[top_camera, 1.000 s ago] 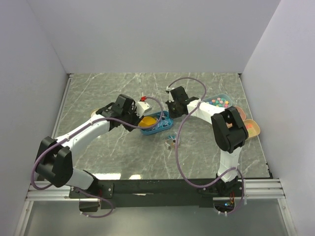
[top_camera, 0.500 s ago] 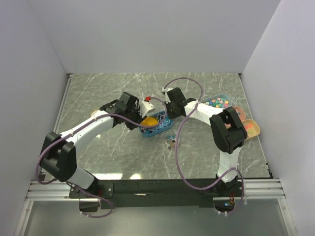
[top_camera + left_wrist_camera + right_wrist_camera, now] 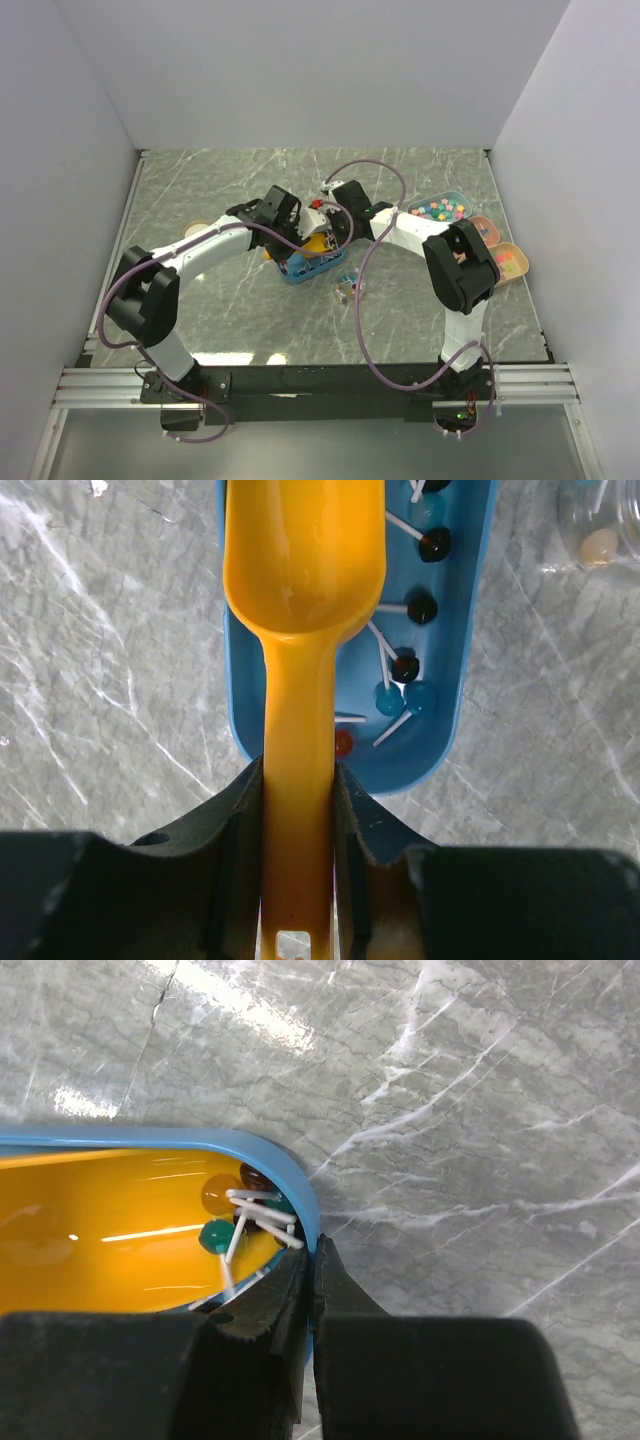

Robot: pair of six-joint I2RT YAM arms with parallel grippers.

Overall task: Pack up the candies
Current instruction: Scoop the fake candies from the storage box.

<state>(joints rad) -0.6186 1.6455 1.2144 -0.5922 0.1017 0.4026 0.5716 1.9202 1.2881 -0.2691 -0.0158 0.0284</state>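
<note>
The candies (image 3: 405,665) are small blue, dark and red balls on white sticks lying in a blue tray (image 3: 460,680). A few more candies (image 3: 347,285) lie in a clear container beside the tray (image 3: 300,268). My left gripper (image 3: 298,810) is shut on the handle of a yellow scoop (image 3: 305,570), whose bowl hangs over the tray's right half. The bowl shows empty in the left wrist view. My right gripper (image 3: 312,1260) is shut on the tray's blue rim (image 3: 290,1175), next to a cluster of candies (image 3: 245,1215) and the scoop (image 3: 100,1230).
At the right edge stand a clear container of pastel sweets (image 3: 440,208), a dish (image 3: 485,228) and a dish of orange-red sweets (image 3: 510,260). A tan round dish (image 3: 192,230) lies left of the left arm. A clear container (image 3: 600,530) shows in front of the tray, to its right.
The left gripper has swung right with the scoop, deeper over the tray. The right gripper and the tray have shifted a little left and toward the arms.
</note>
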